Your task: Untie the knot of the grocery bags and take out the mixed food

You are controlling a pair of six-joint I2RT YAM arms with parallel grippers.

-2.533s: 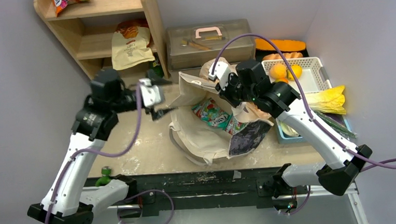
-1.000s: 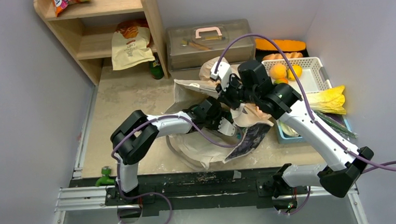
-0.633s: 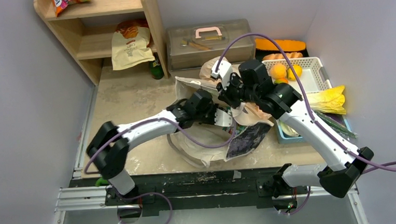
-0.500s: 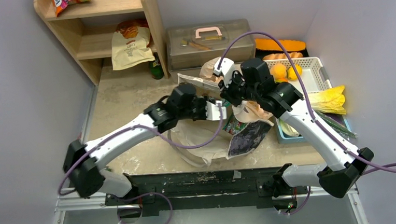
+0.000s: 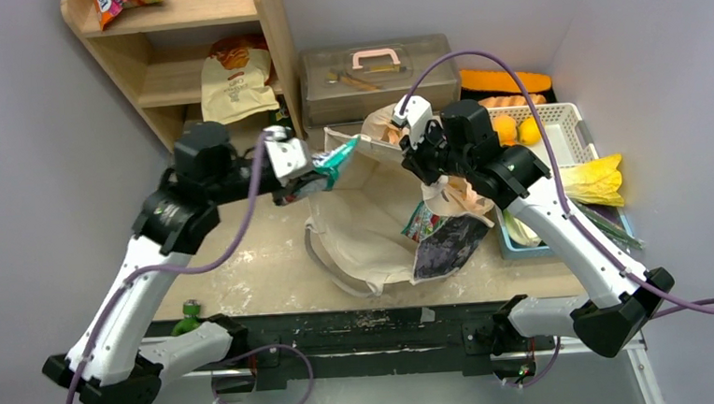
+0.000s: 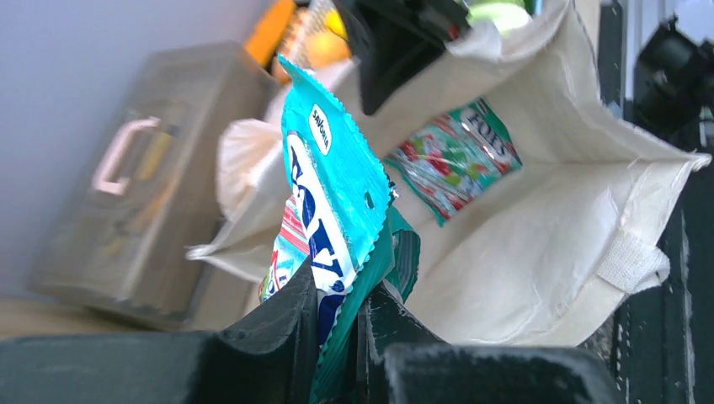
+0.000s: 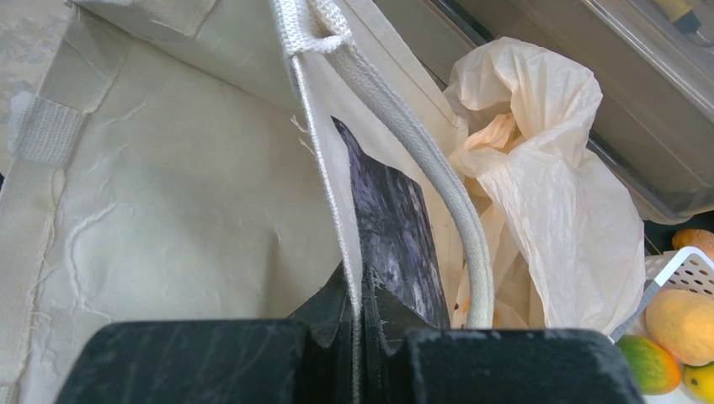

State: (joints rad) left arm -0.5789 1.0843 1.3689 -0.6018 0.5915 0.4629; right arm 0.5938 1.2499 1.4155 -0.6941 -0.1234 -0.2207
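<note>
1. Cream canvas makes up the open tote bag [image 5: 365,239] [image 6: 539,227] [image 7: 168,185] standing mid-table, its mouth spread wide.
2. The left gripper [image 5: 307,182] [image 6: 341,311] has its fingers nearly together, clamped on the bottom edge of a teal snack packet [image 5: 335,164] [image 6: 333,185], which it holds in the air at the tote's far-left rim.
3. The right gripper [image 5: 423,170] [image 7: 358,307] is fully closed, pinching the tote's far-right rim just beside its webbing handle [image 7: 438,210].
4. A green-and-red packet [image 5: 420,224] [image 6: 455,156] lies inside the tote.
5. The thin peach plastic bag [image 5: 381,125] [image 7: 547,194] sits crumpled behind the tote, touching it; I can't tell whether its handles are knotted.
6. Orange-yellow fruits [image 5: 503,129] [image 7: 678,316] rest in a white basket [image 5: 563,110] on the right, with a yellow-green cabbage [image 5: 595,180] just in front.
7. A grey lidded box [image 5: 379,83] stands at the back.
</note>
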